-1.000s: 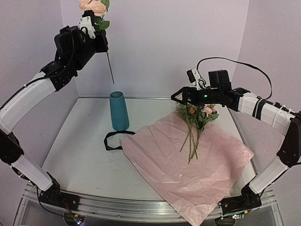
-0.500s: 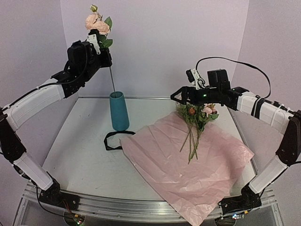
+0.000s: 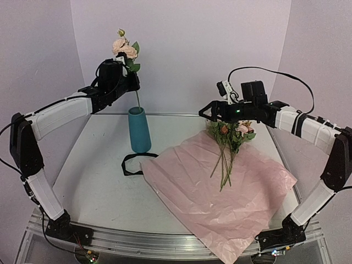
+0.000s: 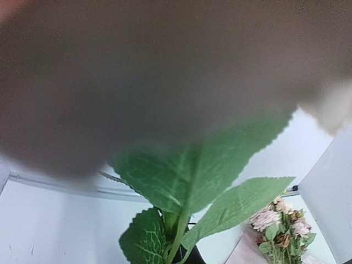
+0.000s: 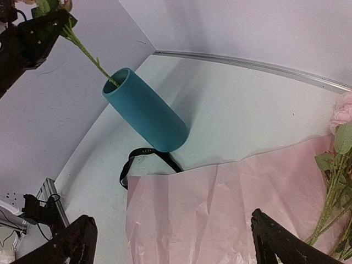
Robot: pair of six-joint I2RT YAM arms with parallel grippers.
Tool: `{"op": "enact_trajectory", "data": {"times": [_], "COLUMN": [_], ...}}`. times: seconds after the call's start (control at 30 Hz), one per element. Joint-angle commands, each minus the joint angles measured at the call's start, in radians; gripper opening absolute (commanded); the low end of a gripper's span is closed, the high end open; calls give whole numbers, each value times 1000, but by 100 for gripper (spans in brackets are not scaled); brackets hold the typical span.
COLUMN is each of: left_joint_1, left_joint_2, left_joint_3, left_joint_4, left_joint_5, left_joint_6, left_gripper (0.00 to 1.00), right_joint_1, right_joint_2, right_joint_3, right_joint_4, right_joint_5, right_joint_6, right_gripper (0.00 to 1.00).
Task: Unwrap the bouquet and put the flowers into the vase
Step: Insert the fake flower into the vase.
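Seen from above: my left pincer (image 3: 131,77), upper left of centre, is clamped tight on the stem of one pink rose (image 3: 125,48), bloom up, the stem's lower end meeting the mouth of the teal vase (image 3: 139,130), which stands upright on the white table (image 3: 93,181). Right of centre my right pincer (image 3: 203,113) hangs spread wide and empty above the rest of the flowers (image 3: 231,137), which lie on the opened pink paper (image 3: 220,192); the black ribbon (image 3: 132,163) lies loose just below the vase. From my left wrist: a blurred mass fills the upper frame, green leaves (image 4: 192,181) crowd the lower centre, and the flowers (image 4: 280,223) show small at lower right. From my right wrist: my fingers (image 5: 77,242) stand far apart at the bottom corners with only paper (image 5: 220,209) between them; the vase (image 5: 146,118) sits left of centre, the rose's stem (image 5: 88,52) slanting to its rim from my left pincer (image 5: 33,33), with the ribbon (image 5: 140,159) below.
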Motion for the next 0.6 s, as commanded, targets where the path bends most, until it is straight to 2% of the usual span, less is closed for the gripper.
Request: {"op": "enact_trajectory", "data": {"times": [0.0, 0.03, 0.17, 0.2, 0.37, 0.57], "left_joint_1": [40, 43, 53, 54, 60, 60], "left_joint_2": [40, 45, 56, 57, 57, 34], "left_joint_3": [112, 116, 122, 121, 117, 92], "left_joint_4": [-91, -99, -117, -121, -139, -167], "left_joint_5": [-19, -17, -14, -11, 5, 9], "left_joint_6": [-78, -83, -110, -116, -137, -181], "left_gripper": [2, 6, 31, 34, 39, 52], "right_joint_1": [-7, -7, -8, -8, -10, -12], "right_joint_2": [7, 8, 12, 12, 14, 20], "right_joint_3": [38, 38, 37, 37, 38, 39], "right_joint_4": [-6, -6, -6, -6, -6, -7], "right_joint_5": [-4, -4, -2, -2, -3, -4], "right_joint_6": [2, 2, 3, 4, 3, 8], "right_gripper": [98, 98, 98, 98, 98, 98]}}
